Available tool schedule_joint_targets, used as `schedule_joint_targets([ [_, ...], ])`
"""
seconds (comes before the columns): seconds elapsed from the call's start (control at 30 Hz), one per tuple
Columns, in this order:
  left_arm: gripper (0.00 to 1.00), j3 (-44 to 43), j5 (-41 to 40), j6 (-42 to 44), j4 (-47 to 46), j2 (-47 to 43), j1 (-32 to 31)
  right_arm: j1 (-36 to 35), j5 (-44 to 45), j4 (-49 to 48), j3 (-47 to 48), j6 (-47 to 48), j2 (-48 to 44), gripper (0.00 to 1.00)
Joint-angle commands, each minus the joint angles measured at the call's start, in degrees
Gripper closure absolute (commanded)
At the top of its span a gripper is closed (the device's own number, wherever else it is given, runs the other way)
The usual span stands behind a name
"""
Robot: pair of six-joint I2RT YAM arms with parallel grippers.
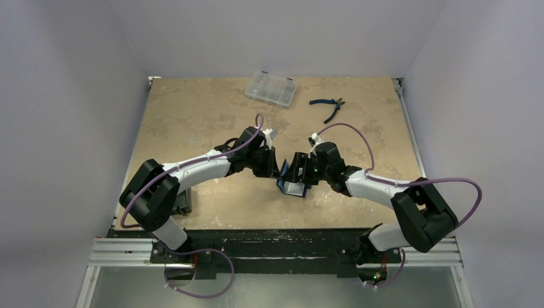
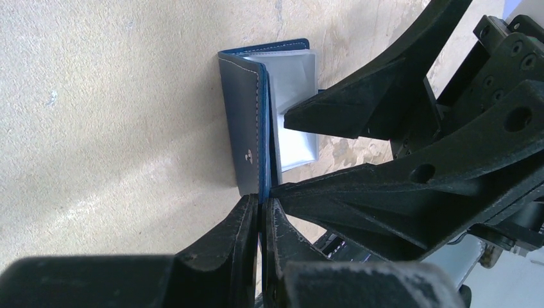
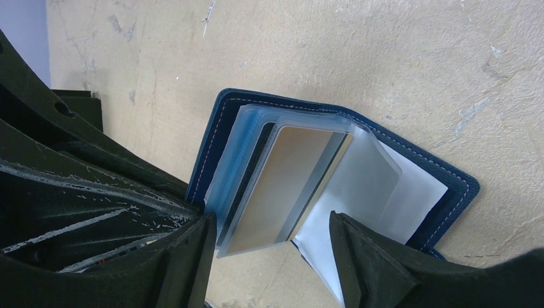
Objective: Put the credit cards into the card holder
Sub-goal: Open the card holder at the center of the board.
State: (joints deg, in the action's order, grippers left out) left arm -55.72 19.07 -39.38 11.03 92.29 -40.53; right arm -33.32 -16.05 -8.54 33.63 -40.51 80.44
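The navy card holder (image 1: 294, 188) stands open on the table between my two grippers. My left gripper (image 1: 277, 170) is shut on the edge of its cover (image 2: 242, 128), and the fingertips (image 2: 247, 212) pinch the blue edge. In the right wrist view the card holder (image 3: 221, 128) shows clear sleeves fanned out. A credit card (image 3: 289, 186) with a dark stripe sits in one sleeve, its near end sticking out. A whitish card or sleeve (image 3: 378, 192) lies beside it. My right gripper (image 3: 272, 256) is open, with a finger on each side of the striped card's near end.
A clear compartment case (image 1: 271, 88) and blue-handled pliers (image 1: 327, 106) lie at the back of the table. A black box (image 1: 185, 202) sits at the near left, partly hidden by the left arm. The right gripper's fingers (image 2: 359, 115) crowd the left wrist view.
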Motion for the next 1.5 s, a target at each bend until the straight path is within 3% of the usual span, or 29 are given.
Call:
schedule_joint_targets([
  [0.0, 1.00, -0.8, 1.0, 0.7, -2.0, -2.1, -0.1, -0.2, -1.6, -2.7, -0.1, -0.3, 0.2, 0.28],
  [0.17, 1.00, -0.6, -0.6, 1.2, -1.0, -2.7, -0.1, -0.2, 3.0, 3.0, 0.1, 1.1, -2.2, 0.38],
  [0.53, 1.00, -0.3, -1.2, 1.6, -1.0, -2.7, 0.0, -0.2, 8.3, 8.3, -1.5, 2.2, -4.9, 0.39],
  [0.73, 1.00, -0.1, -1.3, 1.8, -0.6, -3.2, 0.0, -0.3, 21.4, 20.5, 1.2, 4.0, -8.2, 0.37],
  [0.9, 1.00, -0.2, -1.1, 1.8, -0.6, -3.3, 0.0, -0.3, 17.7, 20.7, 2.8, 4.5, -12.1, 0.37],
  [1.07, 1.00, 0.2, -1.1, 1.8, -0.7, -3.4, 0.0, -0.2, 4.9, 11.0, 1.9, 2.7, -12.4, 0.38],
  [1.2, 1.00, 0.7, -1.0, 1.6, -1.0, -3.3, 0.0, -0.2, 1.6, 5.0, 2.3, 1.5, -8.1, 0.42],
  [1.47, 1.00, 0.9, -0.6, 1.4, -1.3, -3.5, 0.0, -0.6, 0.8, 2.2, 3.0, 0.9, -4.1, 0.30],
])
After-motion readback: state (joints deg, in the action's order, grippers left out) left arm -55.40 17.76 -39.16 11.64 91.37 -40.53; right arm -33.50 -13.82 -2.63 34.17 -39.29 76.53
